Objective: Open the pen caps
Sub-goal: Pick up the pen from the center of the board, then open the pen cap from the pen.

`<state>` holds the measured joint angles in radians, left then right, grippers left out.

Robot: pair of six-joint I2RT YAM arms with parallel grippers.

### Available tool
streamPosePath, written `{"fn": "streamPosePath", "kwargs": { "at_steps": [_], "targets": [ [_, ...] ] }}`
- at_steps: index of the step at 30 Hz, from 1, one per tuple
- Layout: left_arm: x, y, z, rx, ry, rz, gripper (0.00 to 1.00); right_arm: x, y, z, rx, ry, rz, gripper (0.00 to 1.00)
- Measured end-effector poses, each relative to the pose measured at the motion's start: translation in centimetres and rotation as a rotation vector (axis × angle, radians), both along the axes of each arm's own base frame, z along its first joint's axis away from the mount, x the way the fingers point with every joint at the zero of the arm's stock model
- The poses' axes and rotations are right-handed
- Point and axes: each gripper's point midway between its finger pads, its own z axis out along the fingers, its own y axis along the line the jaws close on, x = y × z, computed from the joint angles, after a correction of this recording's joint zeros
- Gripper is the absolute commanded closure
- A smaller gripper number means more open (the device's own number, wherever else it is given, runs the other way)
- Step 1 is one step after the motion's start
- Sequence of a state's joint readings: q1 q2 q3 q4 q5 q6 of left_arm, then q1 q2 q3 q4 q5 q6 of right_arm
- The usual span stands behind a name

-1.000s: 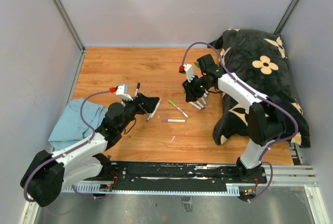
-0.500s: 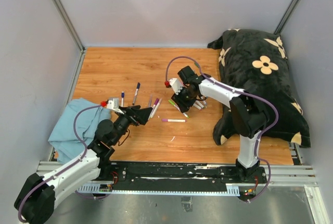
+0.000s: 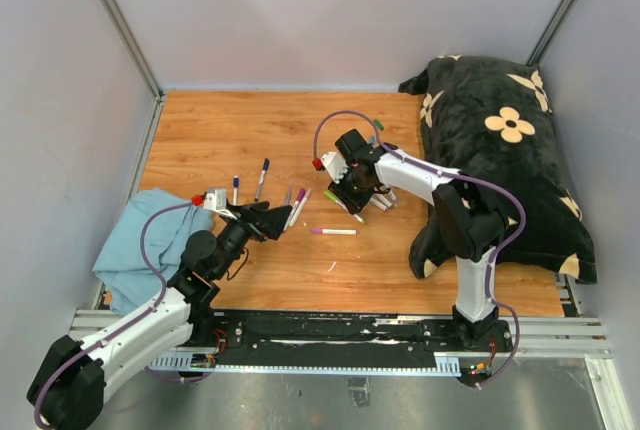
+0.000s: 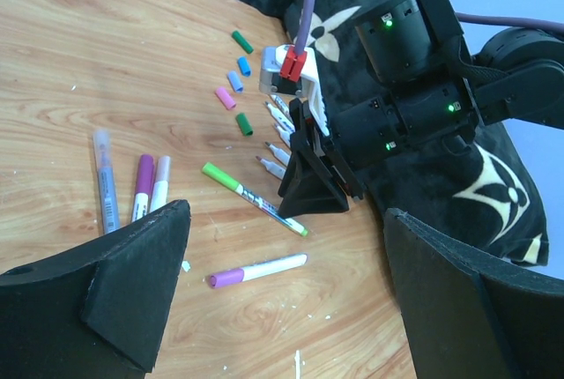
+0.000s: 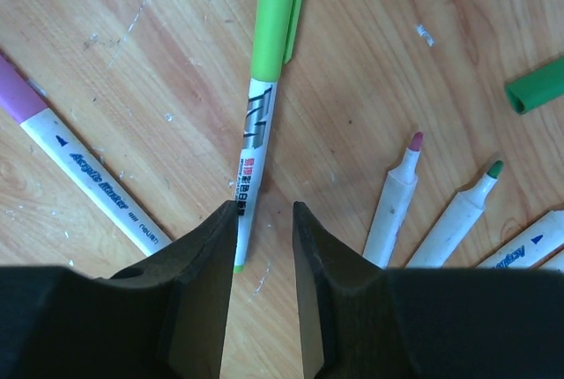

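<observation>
I find the right fingers (image 5: 204, 264) slightly apart and gripping nothing, their tips at the tail of a green-capped pen (image 5: 252, 141) on the wooden surface (image 5: 370, 62). The left fingers (image 4: 132, 273) stand wide apart, empty. Loose pen caps (image 4: 226, 98) lie scattered beside the uncapped pens (image 4: 278, 132), near the dark cushion (image 4: 493, 185).

The left arm (image 3: 150, 315) and right arm (image 3: 420, 172) wear white shells over black joints. A purple cable (image 4: 307, 0) loops to a red connector (image 4: 292, 63) at each wrist. Claw fingers (image 5: 189, 308) are matte black wedges.
</observation>
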<state>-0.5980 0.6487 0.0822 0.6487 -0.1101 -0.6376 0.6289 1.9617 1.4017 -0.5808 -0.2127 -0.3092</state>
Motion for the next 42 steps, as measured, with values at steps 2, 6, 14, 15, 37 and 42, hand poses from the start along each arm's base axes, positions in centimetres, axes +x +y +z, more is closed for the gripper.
{"fn": "streamPosePath", "kwargs": {
  "at_steps": [2, 6, 14, 15, 37, 42],
  "targets": [
    [0.0, 0.0, -0.1, -0.001, 0.005, -0.001, 0.05, 0.3, 0.1, -0.1, -0.005, -0.006, -0.002, 0.7],
    [-0.1, 0.0, -0.5, -0.006, 0.016, -0.004, 0.05, 0.5, -0.2, -0.8, -0.032, -0.005, -0.009, 0.71],
    [-0.2, -0.2, -0.6, -0.013, 0.023, -0.013, 0.05, 0.6, -0.4, -0.9, -0.046, -0.004, -0.011, 0.9],
    [-0.2, -0.2, -0.6, -0.013, 0.023, -0.016, 0.05, 0.7, -0.4, -0.9, -0.047, -0.003, -0.01, 0.95],
    [-2.2, -4.0, 1.4, -0.216, -0.003, -0.254, 0.06, -1.2, 0.8, 12.3, 0.546, 0.072, 0.086, 0.99],
    [-1.9, -4.3, 4.4, -0.317, -0.022, -0.264, 0.06, -3.7, 2.2, 14.3, 0.69, 0.17, 0.168, 0.99]
  ]
}}
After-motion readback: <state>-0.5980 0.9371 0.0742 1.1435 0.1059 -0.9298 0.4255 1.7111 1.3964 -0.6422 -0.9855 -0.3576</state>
